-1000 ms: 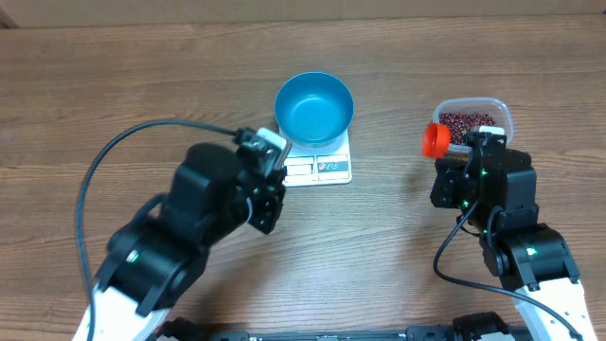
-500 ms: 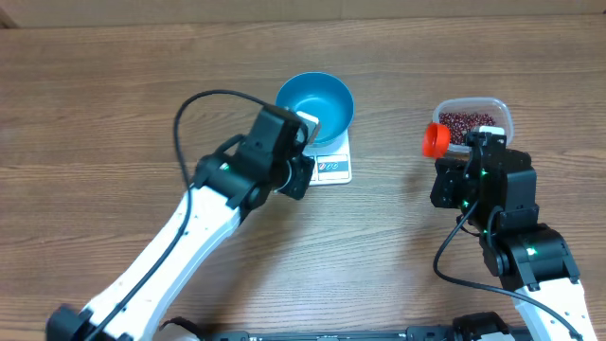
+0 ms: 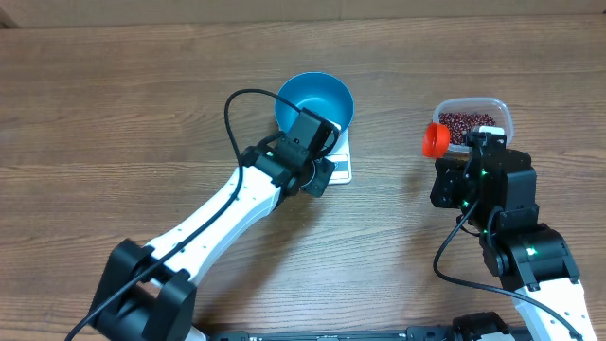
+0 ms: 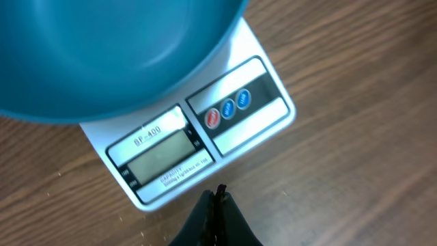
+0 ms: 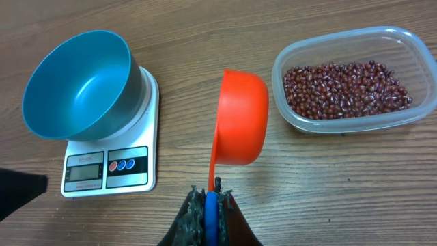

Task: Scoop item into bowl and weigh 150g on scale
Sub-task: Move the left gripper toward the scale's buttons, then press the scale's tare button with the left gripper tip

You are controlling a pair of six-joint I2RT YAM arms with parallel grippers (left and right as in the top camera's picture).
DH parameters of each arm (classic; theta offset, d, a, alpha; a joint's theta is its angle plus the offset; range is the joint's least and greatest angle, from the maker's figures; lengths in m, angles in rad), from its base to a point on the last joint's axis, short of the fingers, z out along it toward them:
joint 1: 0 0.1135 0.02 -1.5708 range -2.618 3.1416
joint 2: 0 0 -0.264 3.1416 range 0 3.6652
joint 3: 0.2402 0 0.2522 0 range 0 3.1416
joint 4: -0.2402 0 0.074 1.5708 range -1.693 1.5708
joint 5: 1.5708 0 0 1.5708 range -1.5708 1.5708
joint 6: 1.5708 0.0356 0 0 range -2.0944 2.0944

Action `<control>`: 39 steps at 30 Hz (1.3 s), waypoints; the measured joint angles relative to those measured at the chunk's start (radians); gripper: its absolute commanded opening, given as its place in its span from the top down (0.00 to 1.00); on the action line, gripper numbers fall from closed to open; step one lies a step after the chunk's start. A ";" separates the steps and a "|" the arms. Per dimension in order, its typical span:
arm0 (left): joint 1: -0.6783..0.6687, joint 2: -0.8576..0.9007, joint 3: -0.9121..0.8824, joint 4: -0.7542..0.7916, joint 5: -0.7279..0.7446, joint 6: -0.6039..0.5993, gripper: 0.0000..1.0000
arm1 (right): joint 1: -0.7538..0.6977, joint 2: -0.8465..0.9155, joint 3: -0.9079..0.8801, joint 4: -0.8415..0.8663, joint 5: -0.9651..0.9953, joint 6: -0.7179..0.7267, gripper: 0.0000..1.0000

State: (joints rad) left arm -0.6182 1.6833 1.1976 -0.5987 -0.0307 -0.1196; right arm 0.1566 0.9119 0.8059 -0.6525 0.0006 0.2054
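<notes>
While the blue bowl [image 5: 75, 85] hides much of the scale [image 4: 164, 154] under it, we see the left gripper [image 4: 218, 193] closed on nothing and the right gripper [image 5: 213, 195] clamping an orange scoop [image 5: 242, 116]; the beans [image 5: 345, 89] lie in the clear tub [image 5: 410, 117].

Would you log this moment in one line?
left claw shut by scale | right claw shut on orange scoop | bowl empty on scale | beans in tub
</notes>
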 measured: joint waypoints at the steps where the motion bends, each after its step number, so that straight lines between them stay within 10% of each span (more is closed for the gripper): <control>1: -0.001 0.008 0.000 0.008 -0.011 0.000 0.96 | 0.000 0.000 0.000 0.000 0.000 0.000 0.96; 39: -0.011 0.200 0.000 0.226 -0.028 0.150 0.96 | 0.000 0.000 0.000 0.000 0.000 0.000 0.96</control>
State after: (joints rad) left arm -0.6289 1.8835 1.1976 -0.3725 -0.0586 0.0299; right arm 0.1566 0.9119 0.8059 -0.6529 0.0006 0.2054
